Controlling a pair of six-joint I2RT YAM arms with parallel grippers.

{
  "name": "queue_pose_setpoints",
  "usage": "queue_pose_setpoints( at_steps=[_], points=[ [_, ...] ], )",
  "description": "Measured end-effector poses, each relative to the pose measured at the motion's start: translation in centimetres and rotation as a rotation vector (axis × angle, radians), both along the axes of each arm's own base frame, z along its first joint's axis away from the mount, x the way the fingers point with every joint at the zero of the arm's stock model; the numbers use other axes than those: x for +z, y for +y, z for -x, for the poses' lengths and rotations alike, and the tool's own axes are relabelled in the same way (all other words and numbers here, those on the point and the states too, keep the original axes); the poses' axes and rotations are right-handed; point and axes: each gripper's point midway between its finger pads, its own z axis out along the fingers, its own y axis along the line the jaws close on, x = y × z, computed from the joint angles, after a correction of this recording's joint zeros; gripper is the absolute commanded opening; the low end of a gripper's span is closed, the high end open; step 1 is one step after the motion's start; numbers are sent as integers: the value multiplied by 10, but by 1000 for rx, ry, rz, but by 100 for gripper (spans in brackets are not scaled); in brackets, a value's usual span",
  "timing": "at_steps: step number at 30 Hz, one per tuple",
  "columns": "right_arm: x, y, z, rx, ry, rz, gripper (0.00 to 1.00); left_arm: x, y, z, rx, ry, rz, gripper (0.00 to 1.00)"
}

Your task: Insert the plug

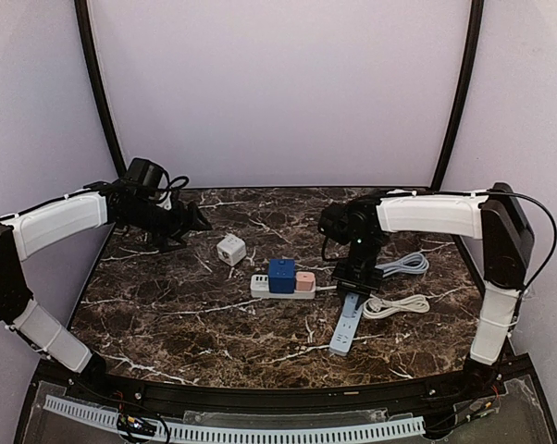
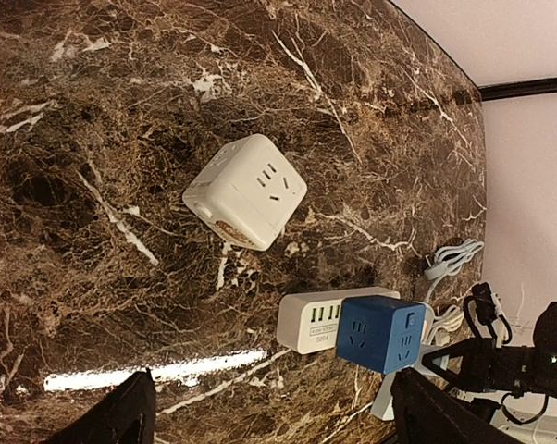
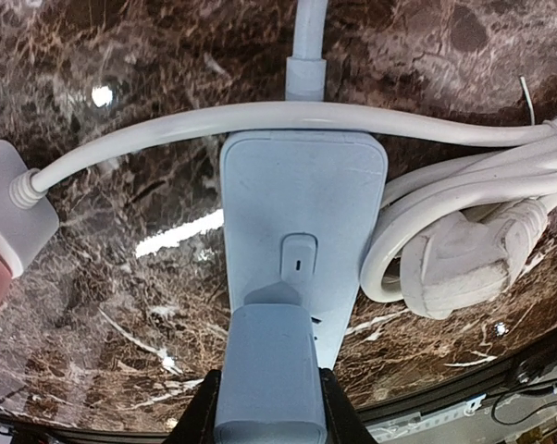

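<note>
My right gripper [image 3: 265,412] is shut on a pale blue plug [image 3: 265,370]; its dark fingers [image 3: 197,421] press on both of the plug's sides. The plug stands over the far half of a pale blue power strip [image 3: 302,199], just short of the strip's switch button [image 3: 298,262]. Whether its prongs are in a socket is hidden. In the top view this gripper [image 1: 355,277] hangs over the far end of that strip [image 1: 345,324]. My left gripper [image 1: 193,222] is open and empty at the far left, with only its finger [image 2: 121,421] tips showing in the left wrist view.
A white power strip [image 1: 265,287] carries a blue cube adapter [image 1: 281,275] and a pink one [image 1: 304,281]. A white cube socket [image 1: 230,250] sits alone behind it. A white plug [image 3: 464,268] with coiled cable lies right of the blue strip, plus more cable [image 1: 403,265].
</note>
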Motion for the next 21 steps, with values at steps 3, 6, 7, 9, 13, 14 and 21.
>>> queue_pose_setpoints(
  at_steps=[3, 6, 7, 9, 13, 14, 21],
  points=[
    [0, -5, -10, 12, 0, 16, 0, 1, 0, -1, 2, -2, -2, 88],
    [0, -7, -14, 25, 5, 22, 0, 2, 1, -1, 5, -5, -5, 89],
    [-1, -7, -13, 27, 5, 22, 0, 2, 1, -2, 7, -6, -6, 89],
    [-1, -6, -12, 28, 1, 26, 0, 1, 2, -2, 12, -7, -10, 88],
    [-8, -5, -8, 42, -49, 61, 0, 2, 3, -3, 23, -9, -13, 88],
    [-10, -4, -7, 47, -63, 72, 0, 3, 4, -3, 25, -11, -13, 89],
    [-16, -8, -4, 28, -110, 48, 0, 4, 5, -3, 41, -10, -10, 88]
  ],
)
